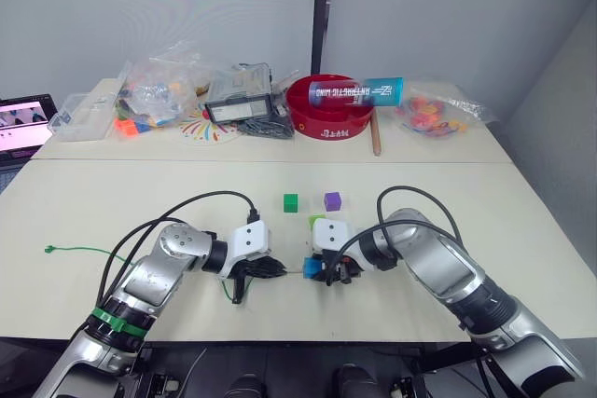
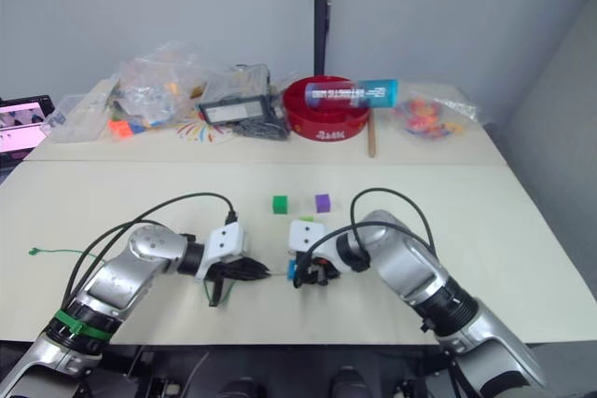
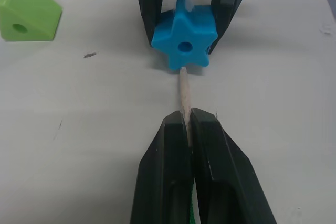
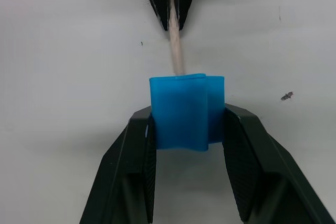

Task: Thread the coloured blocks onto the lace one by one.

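My left gripper (image 1: 276, 269) is shut on the lace's pale stiff tip (image 3: 184, 94), which sticks out toward the blue star-shaped block (image 3: 184, 38). My right gripper (image 1: 319, 273) is shut on that blue block (image 4: 186, 111), holding it just above the table. The tip's end meets the block just below its centre hole, and the hole looks empty. The green cord (image 1: 82, 250) trails left across the table to a small knot. A dark green cube (image 1: 290, 201) and a purple cube (image 1: 332, 200) lie just beyond the grippers. A light green block (image 3: 26, 11) sits beside the right wrist.
The back table holds a red bowl (image 1: 326, 111) with a blue tube (image 1: 359, 92) across it, clear bags of pieces (image 1: 154, 90), a plastic box (image 1: 79, 116) and a wooden stick (image 1: 376, 137); a laptop (image 1: 20, 126) is beyond its left edge. Black cables (image 1: 205, 200) loop over both arms.
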Motion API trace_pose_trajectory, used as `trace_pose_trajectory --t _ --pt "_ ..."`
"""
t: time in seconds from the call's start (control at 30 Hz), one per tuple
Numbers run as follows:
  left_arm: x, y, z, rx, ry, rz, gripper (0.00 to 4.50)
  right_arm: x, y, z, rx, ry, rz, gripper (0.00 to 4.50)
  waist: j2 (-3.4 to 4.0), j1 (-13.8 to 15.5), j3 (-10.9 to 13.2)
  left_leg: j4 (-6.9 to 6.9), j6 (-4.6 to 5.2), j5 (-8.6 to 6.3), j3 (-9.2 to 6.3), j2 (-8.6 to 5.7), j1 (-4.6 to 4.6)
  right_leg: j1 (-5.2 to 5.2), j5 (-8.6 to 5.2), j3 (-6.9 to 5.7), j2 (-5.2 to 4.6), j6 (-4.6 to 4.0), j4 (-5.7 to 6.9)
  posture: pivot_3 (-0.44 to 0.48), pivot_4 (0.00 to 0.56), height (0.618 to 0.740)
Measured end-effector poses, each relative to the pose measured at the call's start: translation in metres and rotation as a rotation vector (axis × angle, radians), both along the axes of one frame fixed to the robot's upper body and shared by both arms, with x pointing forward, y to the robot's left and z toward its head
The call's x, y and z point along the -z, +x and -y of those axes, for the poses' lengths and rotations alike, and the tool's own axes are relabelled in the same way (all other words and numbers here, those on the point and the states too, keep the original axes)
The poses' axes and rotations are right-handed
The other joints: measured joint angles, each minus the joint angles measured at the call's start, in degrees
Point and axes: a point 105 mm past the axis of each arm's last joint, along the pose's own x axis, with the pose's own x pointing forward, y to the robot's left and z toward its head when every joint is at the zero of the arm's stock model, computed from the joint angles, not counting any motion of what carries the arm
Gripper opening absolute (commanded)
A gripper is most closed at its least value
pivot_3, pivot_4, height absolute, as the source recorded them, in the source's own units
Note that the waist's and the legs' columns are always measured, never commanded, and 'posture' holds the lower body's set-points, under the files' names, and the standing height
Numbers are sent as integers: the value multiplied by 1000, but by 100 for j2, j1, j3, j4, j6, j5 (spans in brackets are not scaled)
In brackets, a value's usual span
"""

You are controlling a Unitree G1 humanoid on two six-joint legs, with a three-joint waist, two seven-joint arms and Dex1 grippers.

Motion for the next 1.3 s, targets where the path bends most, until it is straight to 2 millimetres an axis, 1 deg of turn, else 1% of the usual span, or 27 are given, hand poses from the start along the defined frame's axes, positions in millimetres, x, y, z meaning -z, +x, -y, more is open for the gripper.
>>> trace_pose_trajectory --t 0.1,0.3,0.57,0.77,1.3 --pt "0 0 2 5 0 2 0 0 0 -1 1 3 -4 1287 0 -7 0 0 0 0 0 0 1 -1 0 0 1 0 1 0 150 731" --pt "-1 1 -1 6 11 5 0 1 0 -1 3 4 -5 1287 0 -3 0 0 0 0 0 0 0 -1 0 0 0 0 0 0 150 731" --pt "-8 3 -13 -10 39 27 0 1 0 0 2 0 -4 1287 0 6 0 0 0 0 0 0 0 1 0 0 0 0 0 0 150 731" --pt "-15 2 -10 1 25 51 0 1 -1 0 0 -1 -3 1287 0 4 0 0 0 0 0 0 1 0 0 0 0 0 0 0 150 731" --pt "-16 2 -6 10 28 45 0 1 0 1 4 -6 -3 1287 0 20 0 0 0 0 -1 -1 1 3 0 0 -1 1 -1 0 150 731"
